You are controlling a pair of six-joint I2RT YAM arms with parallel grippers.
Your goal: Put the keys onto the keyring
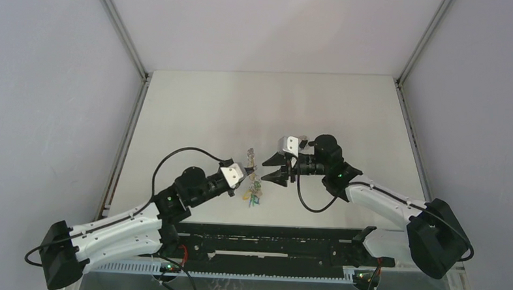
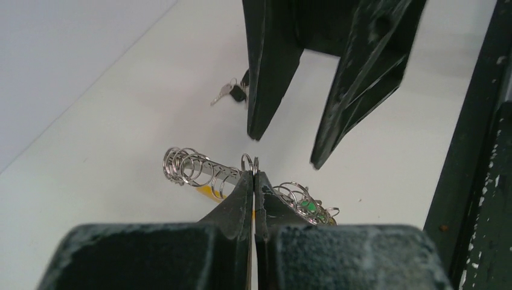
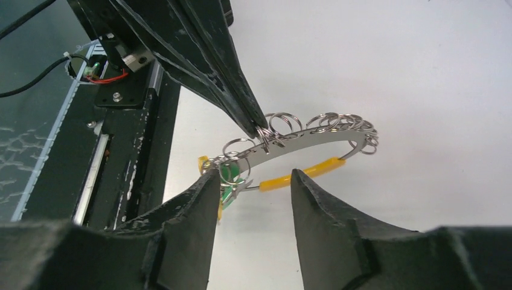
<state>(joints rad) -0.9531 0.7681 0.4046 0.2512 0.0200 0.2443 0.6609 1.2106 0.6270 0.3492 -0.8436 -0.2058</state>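
1. The left gripper (image 2: 253, 176) is clamped shut on the keyring (image 3: 314, 140). It pinches a thin edge among the small rings, at centre frame in the left wrist view. The ring looks lifted off the table (image 2: 108, 133).
2. The right gripper (image 3: 252, 179) stands about half apart with nothing between its jaws. Its tips are just beside the ring's yellow sleeve (image 3: 302, 173), low centre in its own view.
3. A green key (image 3: 228, 175) sits at the ring's left end. I cannot tell whether others hang there.
4. A black key (image 2: 232, 92) lies on the table, upper centre in the left wrist view, well apart from the ring.
5. The pinch is narrow, which worries me. A push from the right jaws could swivel the ring or pull it out, dropping the lot.
6. The two sets of fingers are near each other, and closing in further could knock them together.
7. The black key lies flat, so a grab at it may slide it rather than grip it.
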